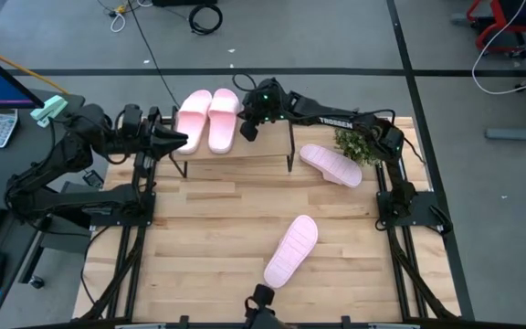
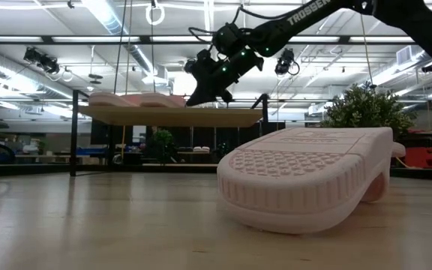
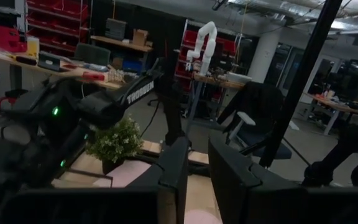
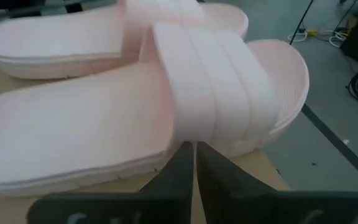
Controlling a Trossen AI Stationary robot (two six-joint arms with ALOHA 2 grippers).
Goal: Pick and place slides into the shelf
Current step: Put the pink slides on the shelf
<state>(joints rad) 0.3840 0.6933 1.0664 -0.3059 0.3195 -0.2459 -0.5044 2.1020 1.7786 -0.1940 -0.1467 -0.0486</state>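
Slides are splitting two and two: my right end effector [image 1: 247, 126], fingers nearly together and holding nothing, is hovering beside the pair on the shelf [image 1: 272, 148]. The nearer loose slide [image 1: 331, 164] is lying at my four o'clock, long axis running ten to four. My left end effector [image 1: 173, 139], fingers slightly apart, is waiting at the shelf's nine o'clock end.
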